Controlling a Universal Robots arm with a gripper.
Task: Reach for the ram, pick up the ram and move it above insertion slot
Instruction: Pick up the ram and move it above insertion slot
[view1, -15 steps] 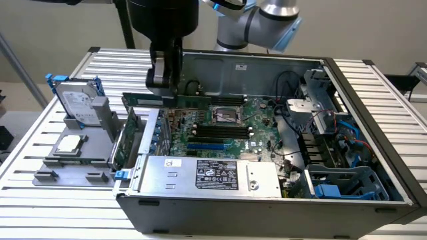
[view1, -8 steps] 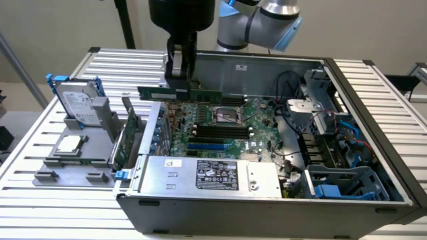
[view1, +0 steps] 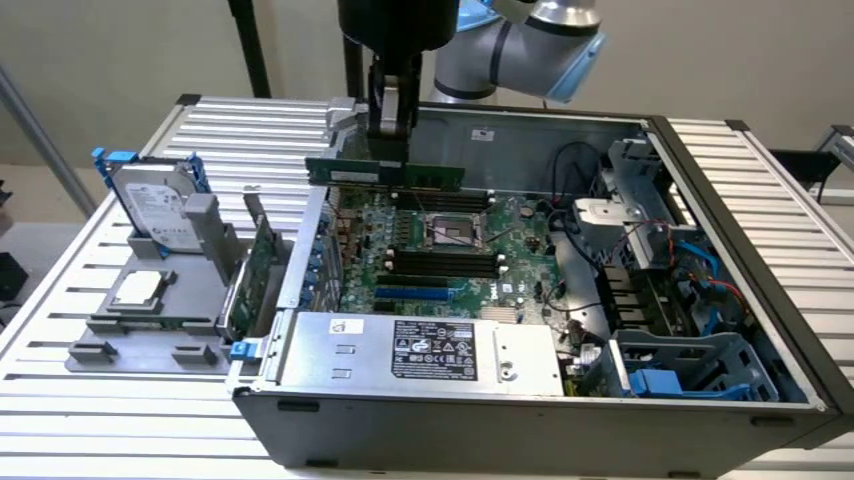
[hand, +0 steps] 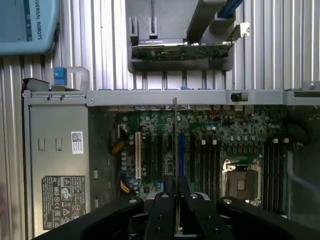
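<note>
The gripper (view1: 387, 150) hangs above the open computer case, its fingers (hand: 165, 200) clamped on the ram (view1: 384, 172), a thin green stick held level and lengthwise across the exterior view, lifted clear of the motherboard (view1: 441, 250). In the wrist view the ram (hand: 175, 145) appears edge-on as a thin vertical line running out from between the two black fingers, over the board's slots. Nearest the exterior camera sits the grey power supply (view1: 420, 350) with its black label, and at the exterior view's right a grey-blue drive cage (view1: 694, 365) fills the case's near corner. Behind the power supply lies the motherboard, where the insertion slot (view1: 434, 262) is one of several long black sockets running side by side just below the processor socket (view1: 451, 230); a shorter blue slot (view1: 414, 293) lies nearer still. The ram seems to be over the board near the blue slot rather than directly over these sockets, though the angle makes that hard to judge. Outside the case, at the exterior view's left, a grey fixture (view1: 147, 320) on the slatted table (view1: 80, 400) holds a hard drive (view1: 154, 205) upright and a taller green expansion card (view1: 254, 270).
</note>
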